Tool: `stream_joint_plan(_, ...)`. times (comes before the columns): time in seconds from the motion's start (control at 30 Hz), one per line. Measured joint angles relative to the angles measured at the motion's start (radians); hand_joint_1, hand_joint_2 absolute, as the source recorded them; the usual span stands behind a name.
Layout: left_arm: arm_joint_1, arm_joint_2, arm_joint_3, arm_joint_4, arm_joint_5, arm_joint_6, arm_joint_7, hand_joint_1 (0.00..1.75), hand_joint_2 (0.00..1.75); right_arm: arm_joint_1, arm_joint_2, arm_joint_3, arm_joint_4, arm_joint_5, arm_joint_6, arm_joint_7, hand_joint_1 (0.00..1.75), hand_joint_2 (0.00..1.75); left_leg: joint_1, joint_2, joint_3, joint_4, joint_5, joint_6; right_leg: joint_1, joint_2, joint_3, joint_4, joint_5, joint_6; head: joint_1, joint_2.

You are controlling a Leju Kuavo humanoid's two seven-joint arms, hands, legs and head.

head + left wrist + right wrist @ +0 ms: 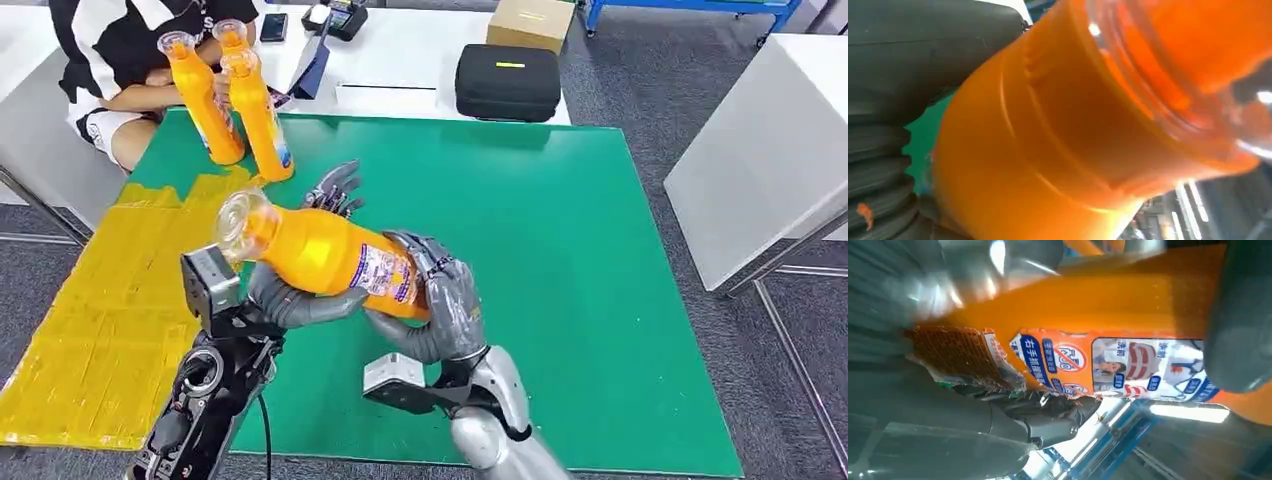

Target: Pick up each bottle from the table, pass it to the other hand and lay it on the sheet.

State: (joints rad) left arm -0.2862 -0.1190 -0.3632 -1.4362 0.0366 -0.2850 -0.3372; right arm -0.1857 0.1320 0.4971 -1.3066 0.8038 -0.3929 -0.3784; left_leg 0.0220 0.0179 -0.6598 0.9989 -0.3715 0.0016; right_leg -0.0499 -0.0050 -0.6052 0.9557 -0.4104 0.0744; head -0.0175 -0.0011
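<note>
Both hands grip one orange bottle [325, 255] mid-frame: left hand [300, 300] fingers wrap its neck end, right hand [440, 300] its base. Two bottles [205, 100] stand upper left on the table [560, 230]; none lies on the yellow sheet [100, 320] yet.

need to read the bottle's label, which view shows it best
The right wrist view: the label on the held bottle fills the frame, print sharp. The head view shows it small beside the right hand. The left wrist view shows bare orange plastic.
</note>
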Motion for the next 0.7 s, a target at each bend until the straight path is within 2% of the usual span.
stream_joint_plan(0.13, -0.013, 0.003, 0.0, 0.022, 0.027, -0.016, -0.005, 0.0, 1.75, -0.013, -0.013, 0.04, 0.002, -0.002, 0.035, 0.003, 1.75, 1.75, 0.0, 0.0, 0.0, 0.0, 0.0, 0.0, 0.0, 0.0, 0.0, 0.0, 0.0, 0.0, 0.0, 0.0)
stream_joint_plan(0.47, -0.021, 0.005, 0.001, 0.05, 0.037, -0.018, -0.011, 0.0, 1.75, -0.03, -0.032, 0.069, 0.013, -0.002, 0.04, 0.01, 1.75, 1.75, 0.0, 0.0, 0.0, 0.0, 0.0, 0.0, 0.0, 0.0, 0.0, 0.0, 0.0, 0.0, 0.0, 0.0)
stream_joint_plan(0.5, -0.021, 0.005, 0.001, 0.051, 0.039, -0.018, -0.012, 0.09, 1.75, -0.031, -0.034, 0.069, 0.013, -0.002, 0.044, 0.01, 1.75, 1.75, 0.0, 0.0, 0.0, 0.0, 0.0, 0.0, 0.0, 0.0, 0.0, 0.0, 0.0, 0.0, 0.0, 0.0)
stream_joint_plan(0.53, -0.022, 0.005, 0.001, 0.055, 0.041, -0.018, -0.013, 1.75, 1.75, -0.033, -0.034, 0.069, 0.015, -0.002, 0.051, 0.011, 1.75, 1.75, 0.0, 0.0, 0.0, 0.0, 0.0, 0.0, 0.0, 0.0, 0.0, 0.0, 0.0, 0.0, 0.0, 0.0)
stream_joint_plan(0.7, -0.024, 0.01, 0.012, 0.087, 0.053, 0.011, -0.045, 1.75, 1.75, -0.056, -0.034, 0.076, 0.046, -0.002, 0.094, 0.018, 1.75, 1.75, 0.0, 0.0, 0.0, 0.0, 0.0, 0.0, 0.0, 0.0, 0.0, 0.0, 0.0, 0.0, 0.0, 0.0)
